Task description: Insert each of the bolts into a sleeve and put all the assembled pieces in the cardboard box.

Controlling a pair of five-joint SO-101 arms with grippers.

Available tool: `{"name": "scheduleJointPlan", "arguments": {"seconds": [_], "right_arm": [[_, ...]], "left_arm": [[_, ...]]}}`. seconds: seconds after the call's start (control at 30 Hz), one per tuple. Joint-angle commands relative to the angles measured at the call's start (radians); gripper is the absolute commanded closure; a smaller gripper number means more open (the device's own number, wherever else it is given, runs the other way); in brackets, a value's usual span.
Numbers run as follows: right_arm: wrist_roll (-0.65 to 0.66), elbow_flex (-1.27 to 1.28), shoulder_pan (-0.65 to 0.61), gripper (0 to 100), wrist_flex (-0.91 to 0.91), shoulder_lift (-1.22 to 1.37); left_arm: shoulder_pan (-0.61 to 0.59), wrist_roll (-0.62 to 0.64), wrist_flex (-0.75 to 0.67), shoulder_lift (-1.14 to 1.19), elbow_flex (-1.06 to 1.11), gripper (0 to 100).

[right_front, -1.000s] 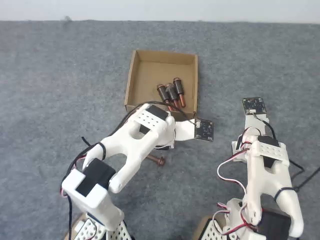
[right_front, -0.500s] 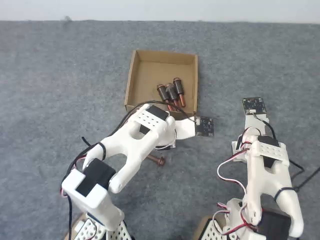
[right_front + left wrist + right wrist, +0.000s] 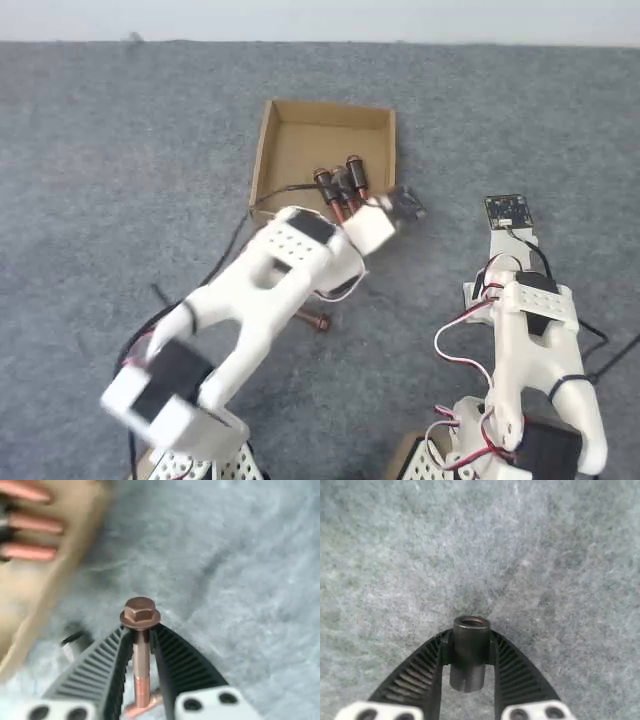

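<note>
Closely beside box wall — left gripper clamps bolt.

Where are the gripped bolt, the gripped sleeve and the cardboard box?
bolt point(image 3: 140, 615): left wrist view, hex head.
sleeve point(image 3: 470, 652): right wrist view, side wall.
cardboard box point(image 3: 330, 115): high view, far wall.
</note>
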Motion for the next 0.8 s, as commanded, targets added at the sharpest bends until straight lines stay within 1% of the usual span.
{"name": "scheduleJointPlan", "arguments": {"seconds": [0.0, 0.1, 0.2, 0.33, 0.47, 0.57, 0.67, 0.77], "right_arm": [[0.006, -0.005, 0.005, 99.3, -0.002, -0.048], [0.006, -0.005, 0.005, 99.3, -0.002, -0.048], [0.006, -0.005, 0.005, 99.3, -0.002, -0.048], [0.005, -0.005, 0.005, 99.3, -0.002, -0.048], [0.005, -0.005, 0.005, 99.3, -0.002, -0.048], [0.005, -0.005, 0.005, 99.3, -0.002, -0.048], [0.005, -0.005, 0.005, 99.2, -0.019, -0.051], [0.005, -0.006, 0.001, 99.2, -0.061, -0.058]], "left_arm": [[-0.012, 0.083, -0.097, -0.232, 0.102, 99], [-0.066, 0.155, -0.169, -0.384, 0.216, 99], [-0.147, 0.232, -0.203, -0.519, 0.291, 99], [-0.27, 0.342, -0.23, -0.658, 0.372, 99], [-0.417, 0.427, -0.299, -0.773, 0.483, 99], [-0.52, 0.459, -0.382, -0.839, 0.585, 99], [-0.609, 0.463, -0.47, -0.91, 0.697, 99], [-0.692, 0.46, -0.525, -0.985, 0.808, 99]]}}
